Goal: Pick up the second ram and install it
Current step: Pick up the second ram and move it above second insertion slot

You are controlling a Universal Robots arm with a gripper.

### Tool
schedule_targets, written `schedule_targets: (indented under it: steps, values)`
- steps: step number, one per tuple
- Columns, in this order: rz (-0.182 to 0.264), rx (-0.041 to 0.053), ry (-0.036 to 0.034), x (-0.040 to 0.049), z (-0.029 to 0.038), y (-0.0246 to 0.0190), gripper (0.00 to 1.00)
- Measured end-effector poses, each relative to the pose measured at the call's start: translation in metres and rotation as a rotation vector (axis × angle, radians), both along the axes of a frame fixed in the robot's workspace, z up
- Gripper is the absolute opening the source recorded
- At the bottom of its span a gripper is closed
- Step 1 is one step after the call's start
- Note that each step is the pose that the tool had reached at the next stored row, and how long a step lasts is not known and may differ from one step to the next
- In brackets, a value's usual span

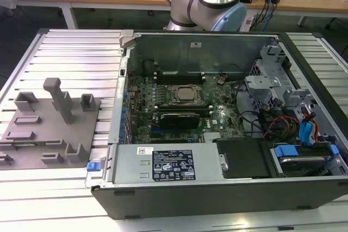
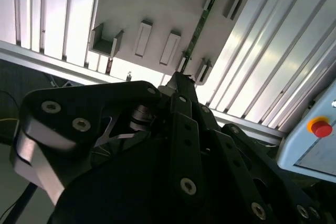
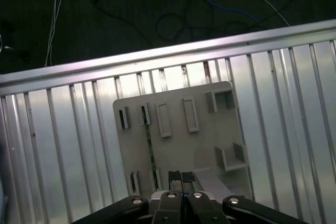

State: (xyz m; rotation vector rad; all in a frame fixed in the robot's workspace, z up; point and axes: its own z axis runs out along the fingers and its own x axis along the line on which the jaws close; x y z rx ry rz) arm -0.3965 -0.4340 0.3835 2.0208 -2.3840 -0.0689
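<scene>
The second ram point(image 3: 149, 148) is a thin green stick standing on edge in the grey fixture plate point(image 3: 210, 145), held between pairs of small slots. In the second wrist view the ram point(image 2: 198, 30) runs across the fixture plate point(image 2: 157, 3) just beyond my fingertips. My gripper point(image 3: 181, 178) hangs above the plate, a little to one side of the stick, not touching it. Its two pads are pressed together with nothing between them. In the exterior view the fixture plate point(image 1: 32, 150) lies on the ribbed table at the exterior view's left, beside the open computer case point(image 1: 163, 188).
Inside the case are the motherboard point(image 1: 217, 112), the CPU socket point(image 1: 185, 95), a black card point(image 1: 176, 118) and drive bays with cables at the exterior view's right. A tall post point(image 1: 57, 99) rises from the fixture. A pendant with a red button point(image 2: 320, 128) sits near the table edge.
</scene>
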Motion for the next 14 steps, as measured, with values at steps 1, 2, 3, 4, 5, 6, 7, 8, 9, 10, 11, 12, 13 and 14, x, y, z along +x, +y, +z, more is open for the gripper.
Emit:
schedule_targets:
  steps: [1,2,3,4,5,6,7,8,9,10,11,12,13,14]
  values:
    - [0.006,-0.0012,0.0,0.0,0.0,0.0,0.11]
    - [0.01,-0.002,0.0001,0.0,0.0,0.0,0.11]
    - [0.019,-0.0026,0.0001,0.0,0.0001,0.0,0.11]
    - [0.023,-0.0026,0.0001,0.0,0.0,0.0,0.11]
    - [0.023,-0.0026,0.0001,0.0,0.0,0.0,0.11]
    - [0.023,-0.0026,0.0001,0.0,0.0,0.0001,0.11]
    - [0.023,-0.0027,0.0,0.0,0.0,0.0,0.11]
    - [0.023,-0.0027,0.0,0.0,0.0,0.0,0.11]
    - [0.023,-0.0026,0.0,0.0,0.0,0.0001,0.17]
    - [0.023,-0.0026,0.0001,0.0,0.0001,0.0,0.24]
    - [0.024,-0.0026,0.0,0.0,0.0,0.0,0.24]
    - [0.024,-0.0026,0.0,0.0,0.0,0.0001,0.3]
    - [0.024,-0.0026,0.0001,0.0,0.0,0.0,0.3]
    - [0.025,-0.0026,0.0001,0.0,0.0,0.0,0.3]
